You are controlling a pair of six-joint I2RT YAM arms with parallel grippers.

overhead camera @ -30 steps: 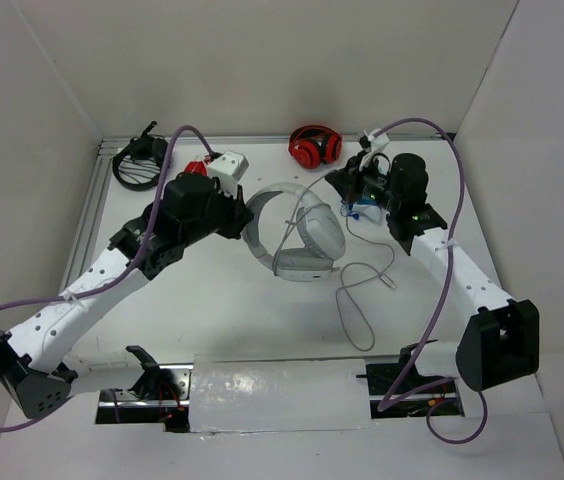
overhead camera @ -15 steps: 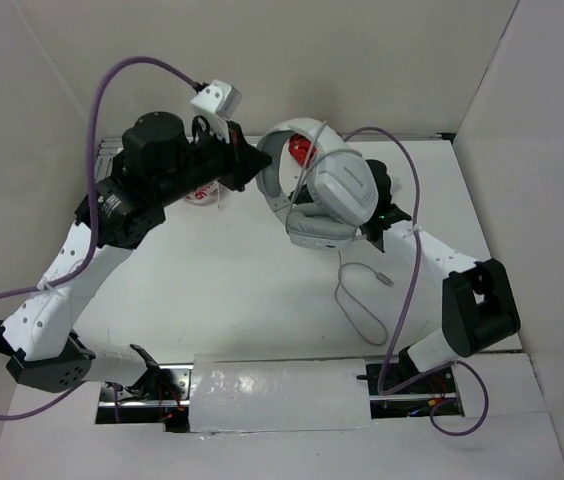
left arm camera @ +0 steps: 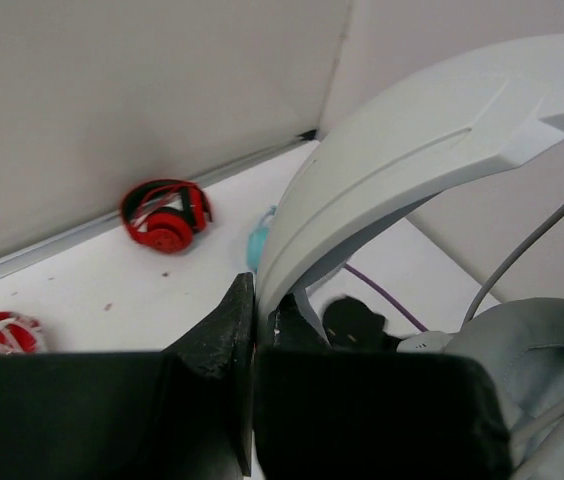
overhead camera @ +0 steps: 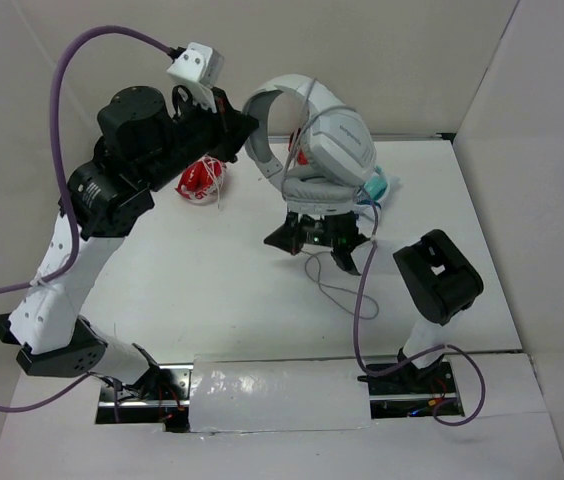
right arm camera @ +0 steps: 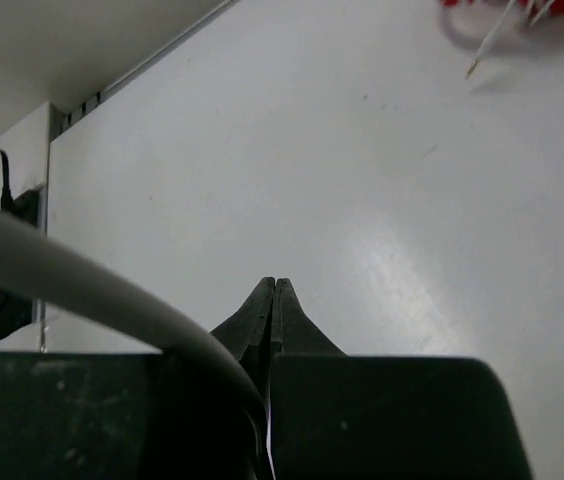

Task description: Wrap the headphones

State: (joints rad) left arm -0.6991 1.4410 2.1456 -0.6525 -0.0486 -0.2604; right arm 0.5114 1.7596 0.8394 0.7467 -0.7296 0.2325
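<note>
The large white headphones [overhead camera: 314, 140] hang in the air above the back of the table. My left gripper [overhead camera: 245, 125] is shut on their headband [left arm camera: 412, 140], whose middle sits between the jaws [left arm camera: 257, 300]. Their thin grey cable [overhead camera: 337, 295] drops from the earcups to a loose loop on the table. My right gripper [overhead camera: 280, 240] sits low under the earcups, pointing left. In the right wrist view its jaws [right arm camera: 276, 285] are pressed together, and the cable [right arm camera: 82, 285] curves past the left finger into the slit at their base.
A red and white bundle [overhead camera: 202, 180] lies at the back left. Small light-blue headphones [overhead camera: 377, 188] lie behind the white pair, and red headphones [left arm camera: 167, 215] rest by the back wall. White walls close in the table on three sides.
My left arm has lifted the headphones further up and back. My right arm has swung from the back right to under the earcups, and its jaws opened briefly and then shut.
</note>
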